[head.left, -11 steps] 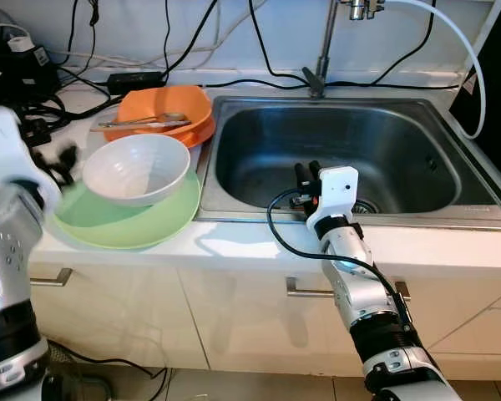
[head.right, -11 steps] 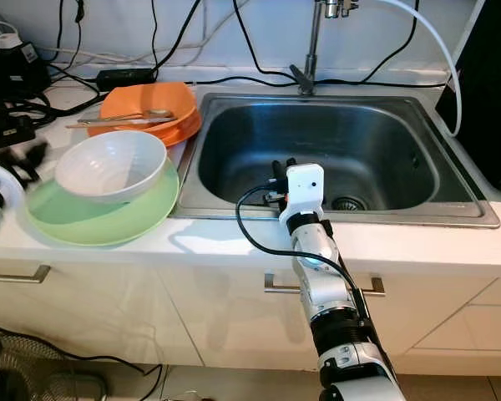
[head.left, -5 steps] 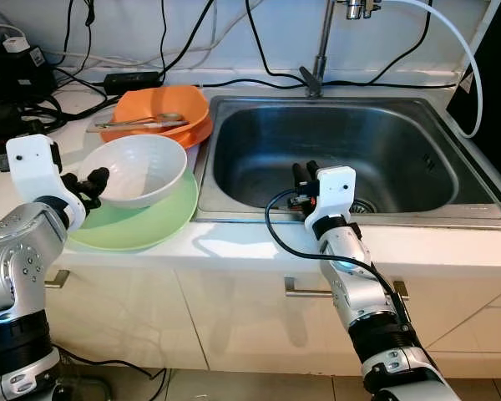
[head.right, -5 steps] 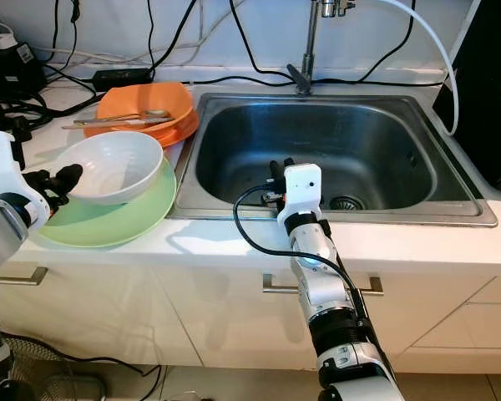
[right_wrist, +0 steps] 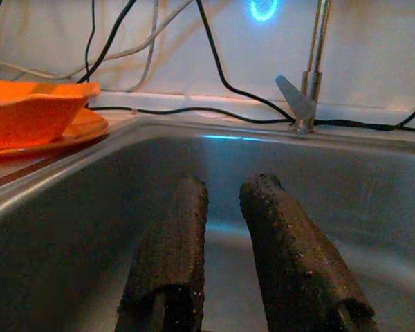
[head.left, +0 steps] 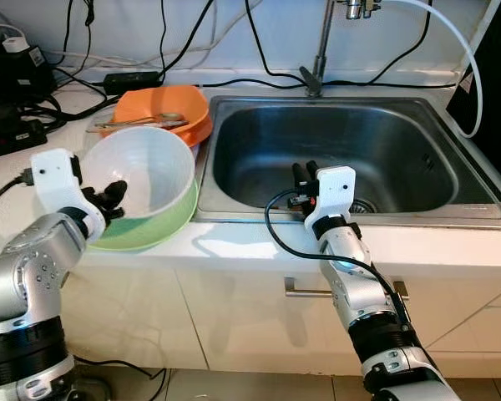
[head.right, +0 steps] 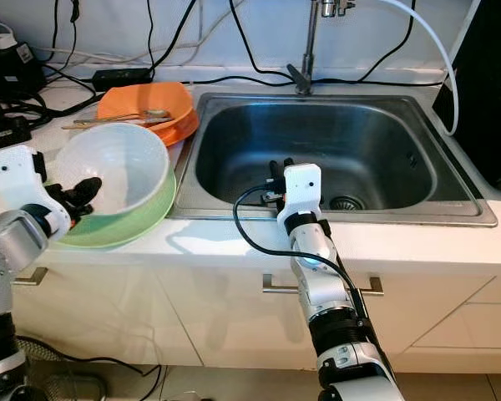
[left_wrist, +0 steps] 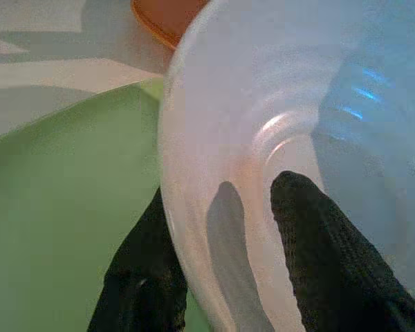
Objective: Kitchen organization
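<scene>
A white bowl (head.left: pixel 150 171) is tipped up on its edge over a green plate (head.left: pixel 163 227) on the counter left of the sink (head.left: pixel 417 125). My left gripper (head.left: pixel 114 195) is open around the bowl's near rim. In the left wrist view one finger (left_wrist: pixel 318 256) lies inside the bowl (left_wrist: pixel 297 104) and the other sits under it, above the plate (left_wrist: pixel 55 194). My right gripper (head.left: pixel 306 172) rests over the sink's front rim, open a little with nothing between its fingers (right_wrist: pixel 283 235).
Behind the plate, an orange bowl (head.left: pixel 167 104) on an orange plate holds a spoon and utensils (head.left: pixel 142 122). Black cables and power adapters (head.left: pixel 17 125) crowd the back left of the counter. A tap (head.left: pixel 321 50) stands behind the sink; a white hose (head.left: pixel 468 58) curves at right.
My left gripper moved in from the left and put its open fingers either side of the white bowl's rim. The bowl went from flat on the plate to tipped up. The right arm stayed still.
</scene>
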Available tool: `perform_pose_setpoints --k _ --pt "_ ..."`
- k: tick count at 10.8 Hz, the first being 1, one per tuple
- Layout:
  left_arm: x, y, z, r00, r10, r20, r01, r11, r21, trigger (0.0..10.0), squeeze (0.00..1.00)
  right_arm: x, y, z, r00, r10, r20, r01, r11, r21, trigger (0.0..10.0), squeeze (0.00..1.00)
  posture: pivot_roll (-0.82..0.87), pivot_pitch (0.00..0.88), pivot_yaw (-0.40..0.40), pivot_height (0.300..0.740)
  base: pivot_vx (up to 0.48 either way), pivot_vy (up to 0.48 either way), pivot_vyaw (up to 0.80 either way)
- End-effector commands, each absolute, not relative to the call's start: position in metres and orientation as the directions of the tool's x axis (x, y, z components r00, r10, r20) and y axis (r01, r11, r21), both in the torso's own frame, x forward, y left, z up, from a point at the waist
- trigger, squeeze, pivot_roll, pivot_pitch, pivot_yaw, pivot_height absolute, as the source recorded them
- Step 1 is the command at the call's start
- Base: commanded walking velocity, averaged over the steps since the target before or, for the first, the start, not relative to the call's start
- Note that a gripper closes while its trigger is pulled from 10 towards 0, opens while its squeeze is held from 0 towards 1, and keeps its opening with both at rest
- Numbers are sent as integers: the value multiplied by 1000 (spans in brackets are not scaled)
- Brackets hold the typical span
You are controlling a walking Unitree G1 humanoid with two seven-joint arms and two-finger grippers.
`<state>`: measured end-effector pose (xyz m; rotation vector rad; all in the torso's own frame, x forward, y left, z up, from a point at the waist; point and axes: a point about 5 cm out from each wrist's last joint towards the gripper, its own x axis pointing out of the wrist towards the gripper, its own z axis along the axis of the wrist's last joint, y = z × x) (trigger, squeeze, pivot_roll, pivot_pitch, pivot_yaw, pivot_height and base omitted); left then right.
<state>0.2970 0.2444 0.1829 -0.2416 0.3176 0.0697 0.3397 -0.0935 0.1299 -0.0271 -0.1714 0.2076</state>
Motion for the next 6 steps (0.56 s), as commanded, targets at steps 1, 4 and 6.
perform_pose_setpoints --k 1,4,6 --pt "298 245 184 950 39 -311 -114 967 -226 0 0 341 -94 126 968 209 136 -205 978 -44 10000 0 158 0 43 740 0 0 0" --pt "298 244 185 953 45 -299 -112 971 -211 0 0 341 -94 125 968 212 131 -208 977 -46 10000 0 160 0 40 740 0 0 0" --pt "299 241 185 955 49 -291 -115 971 -212 0 0 342 -93 126 968 214 130 -210 977 -44 10000 0 159 0 39 740 0 0 0"
